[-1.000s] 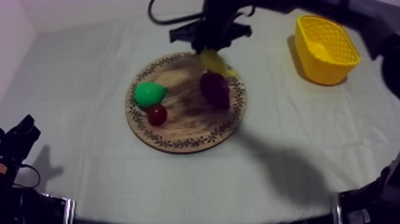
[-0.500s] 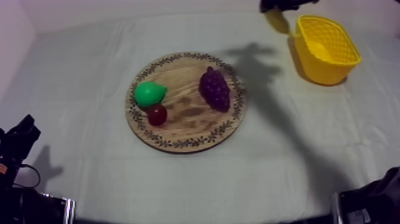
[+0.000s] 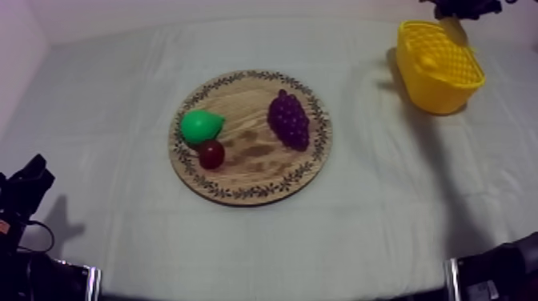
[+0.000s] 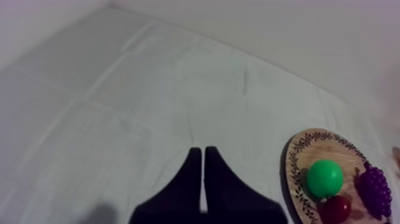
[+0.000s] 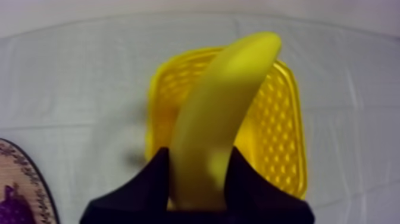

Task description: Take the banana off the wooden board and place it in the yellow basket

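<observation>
At the table's near left corner the left pincer (image 4: 203,152) lies with its two fingers pressed together in a narrow wedge, holding nothing. It has no part in this step and is best left parked there. The round wooden board (image 3: 248,180) at the middle of the table now carries only the pear (image 3: 200,126), the small red fruit (image 3: 211,154) and the grapes (image 3: 289,118). The work that remains is all toward the far right corner. There the right pincer (image 5: 197,156) is clamped round the upper end of the banana (image 5: 226,101), which juts out over the yellow basket (image 5: 274,149). To finish cleanly I would centre the fruit over the basket's opening and lower it until its free tip sits inside the rim. Only then would I part the fingers, because the curved fruit could catch the rim and tip out if dropped from height. As for materials, the cloth is pale and faintly creased, and the board shows wood grain inside a dark leaf-patterned rim. The pear is smooth glossy green, the red fruit is a small shiny ball, and the grapes are a knobbly purple cluster. The banana looks like smooth, hard plastic, and the basket is a rigid lattice with flared walls.
</observation>
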Motion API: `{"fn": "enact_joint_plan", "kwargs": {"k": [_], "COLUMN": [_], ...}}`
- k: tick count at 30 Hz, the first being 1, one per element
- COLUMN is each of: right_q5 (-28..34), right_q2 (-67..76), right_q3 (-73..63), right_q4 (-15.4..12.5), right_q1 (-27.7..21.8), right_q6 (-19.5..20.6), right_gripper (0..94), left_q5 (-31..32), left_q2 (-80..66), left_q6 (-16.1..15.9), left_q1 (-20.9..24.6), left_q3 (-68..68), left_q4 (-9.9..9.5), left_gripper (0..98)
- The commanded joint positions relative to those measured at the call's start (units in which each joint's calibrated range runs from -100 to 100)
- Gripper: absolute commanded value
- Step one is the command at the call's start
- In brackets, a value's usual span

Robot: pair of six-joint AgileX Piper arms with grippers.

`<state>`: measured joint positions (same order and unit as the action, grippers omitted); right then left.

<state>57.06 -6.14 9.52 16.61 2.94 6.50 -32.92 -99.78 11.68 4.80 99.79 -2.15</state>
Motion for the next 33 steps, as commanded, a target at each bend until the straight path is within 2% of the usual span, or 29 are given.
{"fn": "enact_joint_plan", "kwargs": {"k": [1, 10, 14, 15, 18, 20, 22, 24, 26, 28, 30, 33], "right_q5": [-1.0, -6.6, -8.1, -8.4, -9.2, -9.7, -10.5, -11.9, -14.5, -18.7, -23.7, -31.5], "right_q2": [-1.2, -8.5, -13.4, -14.6, -17.1, -17.7, -17.0, -14.7, -10.7, -5.3, 1.3, 12.3], "right_q3": [0.4, 0.8, -1.4, -1.9, -2.9, -2.9, -2.2, -0.3, 3.1, 8.1, 14.7, 26.7], "right_q4": [-0.4, -0.7, -1.8, -2.1, -2.6, -2.8, -3.2, -4.3, -5.8, -7.6, -9.1, -10.7], "right_q1": [-1.9, -4.8, -5.0, -5.0, -5.0, -5.0, -5.1, -5.5, -6.2, -7.0, -7.6, -7.9], "right_q6": [-1.5, -4.6, -6.5, -6.9, -7.5, -7.8, -8.2, -9.4, -10.9, -12.4, -13.3, -13.9], "right_gripper": [15.8, 18.4, 19.0, 22.8, 48.3, 61.1, 68.6, 71.6, 70.8, 65.7, 54.3, 32.1], "left_q5": [0.0, 0.0, 0.0, 0.0, 0.0, 0.0, 0.0, 0.0, 0.0, 0.0, 0.0, 0.0], "left_q2": [0.0, 0.0, 0.0, 0.0, 0.0, 0.0, 0.0, 0.0, 0.0, 0.0, 0.0, 0.0], "left_q6": [0.0, 0.0, 0.0, 0.0, 0.0, 0.0, 0.0, 0.0, 0.0, 0.0, 0.0, 0.0], "left_q1": [0.0, 0.0, 0.0, 0.0, 0.0, 0.0, 0.0, 0.0, 0.0, 0.0, 0.0, 0.0], "left_q3": [0.0, 0.0, 0.0, 0.0, 0.0, 0.0, 0.0, 0.0, 0.0, 0.0, 0.0, 0.0], "left_q4": [-0.03, -0.03, -0.03, -0.03, -0.03, -0.03, -0.03, -0.03, -0.03, -0.03, -0.03, -0.03], "left_gripper": [0.1, 0.1, 0.1, 0.1, 0.1, 0.1, 0.1, 0.1, 0.1, 0.1, 0.1, 0.1]}}
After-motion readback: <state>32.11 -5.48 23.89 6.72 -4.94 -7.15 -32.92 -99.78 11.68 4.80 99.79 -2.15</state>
